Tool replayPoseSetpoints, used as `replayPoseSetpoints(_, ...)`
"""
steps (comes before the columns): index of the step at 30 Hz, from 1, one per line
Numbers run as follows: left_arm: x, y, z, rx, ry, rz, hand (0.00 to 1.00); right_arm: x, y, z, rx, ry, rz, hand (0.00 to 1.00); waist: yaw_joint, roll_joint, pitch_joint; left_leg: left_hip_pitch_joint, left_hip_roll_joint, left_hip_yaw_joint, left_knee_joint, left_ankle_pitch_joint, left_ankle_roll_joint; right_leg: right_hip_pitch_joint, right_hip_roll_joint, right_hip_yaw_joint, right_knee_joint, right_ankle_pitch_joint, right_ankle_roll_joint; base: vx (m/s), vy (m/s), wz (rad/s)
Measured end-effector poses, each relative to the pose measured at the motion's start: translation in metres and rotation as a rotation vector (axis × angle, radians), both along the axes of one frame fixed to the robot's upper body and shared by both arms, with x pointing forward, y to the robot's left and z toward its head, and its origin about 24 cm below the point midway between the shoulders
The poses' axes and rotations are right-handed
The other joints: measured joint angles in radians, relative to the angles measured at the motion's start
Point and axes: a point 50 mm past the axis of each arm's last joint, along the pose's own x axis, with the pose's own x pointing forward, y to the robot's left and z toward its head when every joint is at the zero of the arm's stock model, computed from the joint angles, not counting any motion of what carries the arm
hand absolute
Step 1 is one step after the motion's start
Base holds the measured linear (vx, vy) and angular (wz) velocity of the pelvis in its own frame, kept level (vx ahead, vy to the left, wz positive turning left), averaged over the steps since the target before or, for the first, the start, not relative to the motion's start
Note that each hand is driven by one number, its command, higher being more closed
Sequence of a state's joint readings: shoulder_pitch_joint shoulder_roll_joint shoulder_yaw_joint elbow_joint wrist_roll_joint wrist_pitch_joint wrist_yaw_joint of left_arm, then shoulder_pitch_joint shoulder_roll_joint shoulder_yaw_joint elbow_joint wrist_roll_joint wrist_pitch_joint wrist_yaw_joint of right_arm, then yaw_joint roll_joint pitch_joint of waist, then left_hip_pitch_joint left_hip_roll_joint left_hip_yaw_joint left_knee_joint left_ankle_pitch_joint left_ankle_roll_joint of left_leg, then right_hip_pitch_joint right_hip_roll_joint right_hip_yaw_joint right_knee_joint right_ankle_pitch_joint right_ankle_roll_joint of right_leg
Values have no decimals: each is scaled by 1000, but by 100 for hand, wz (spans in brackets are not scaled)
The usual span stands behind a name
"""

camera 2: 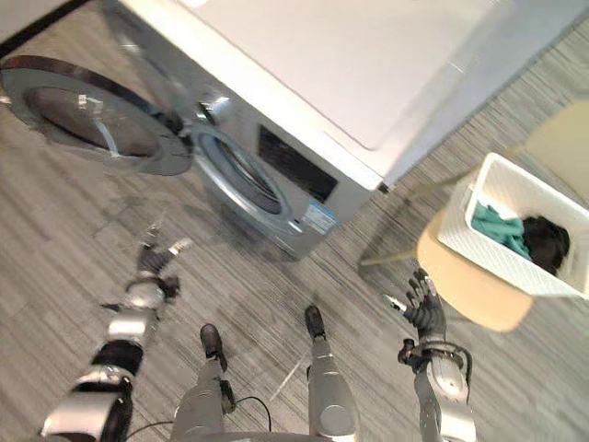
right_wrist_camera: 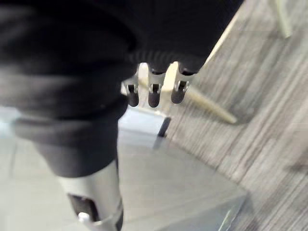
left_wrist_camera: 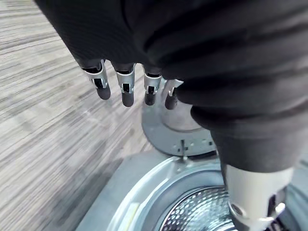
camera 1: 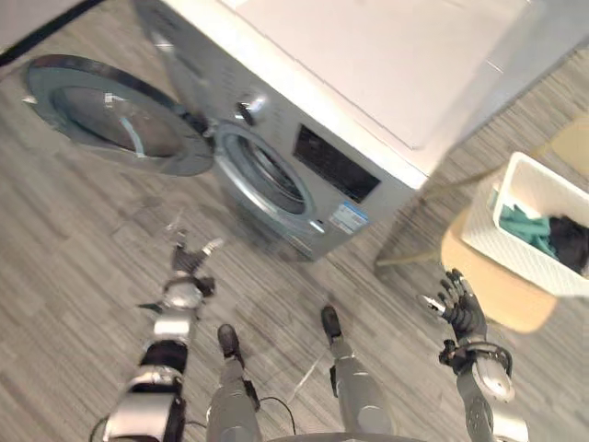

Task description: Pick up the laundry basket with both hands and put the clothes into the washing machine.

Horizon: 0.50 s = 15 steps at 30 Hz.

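**Both hands empty, basket sits on the chair at right**

Left hand (camera 1: 189,265): low over the grey wood-grain floor (camera 1: 74,239), in front of the silver-grey front-loading washing machine (camera 1: 350,120). Fingers (left_wrist_camera: 126,89) straight and slightly spread, nothing in them. Not touching the machine.

Right hand (camera 1: 463,311): raised at the right side, palm down-ish, fingers (right_wrist_camera: 154,94) loose and fanned, holding nothing. It's near the front edge of the pale wooden chair seat (camera 1: 502,295), apart from it.

White slatted plastic laundry basket (camera 1: 515,244): upright on that chair seat, to the right of the machine and well apart from the left hand. Neither hand is on it. Inside: a crumpled teal garment (camera 1: 525,226) towards the machine side and a black garment (camera 1: 571,241) beside it, touching. Both lie inside the basket, none of it in the machine.

Machine's round glass-centred door (camera 1: 110,115) is swung fully open to the left, hinged at the left of the circular drum opening (camera 1: 267,175). Ribbed metal drum (left_wrist_camera: 202,207) shows in the left wrist view just past the left hand's fingers. A pale chair leg (right_wrist_camera: 207,106) shows past the right hand's fingers in the right wrist view.
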State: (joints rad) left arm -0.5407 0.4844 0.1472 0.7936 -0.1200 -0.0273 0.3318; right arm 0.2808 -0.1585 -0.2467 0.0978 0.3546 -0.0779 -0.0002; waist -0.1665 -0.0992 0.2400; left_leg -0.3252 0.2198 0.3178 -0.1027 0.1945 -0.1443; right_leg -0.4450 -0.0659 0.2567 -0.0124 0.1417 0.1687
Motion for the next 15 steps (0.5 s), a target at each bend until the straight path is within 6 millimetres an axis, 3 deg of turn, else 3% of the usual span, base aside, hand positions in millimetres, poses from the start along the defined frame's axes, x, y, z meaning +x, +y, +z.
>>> replayPoseSetpoints(2,0,25,14,-50,-22,85,0,-5,-3,-1,25,2,-43,0,-26,-2,1,-17,16,16,0,4,-3,-13,14,6,-20,21,-16,3,-62,-24)
replayPoseSetpoints(5,-5,39,11,-142,-15,132,0,-11,2,1,73,-25,-68,0,-18,-3,1,-16,38,43,0,2,-15,-20,30,22,-30,31,-23,29,-43,-22)
replayPoseSetpoints(12,5,39,30,-437,-209,132,0,-11,27,23,113,-130,-14,0,23,-16,6,-82,95,52,5,4,-36,-72,71,14,-56,54,-48,-10,-35,-8)
replayPoseSetpoints(15,14,34,49,-438,-274,101,0,-12,28,30,102,-151,-24,0,49,-23,9,-101,112,57,6,-4,-47,-80,83,6,-60,61,-48,-42,-6,-1)
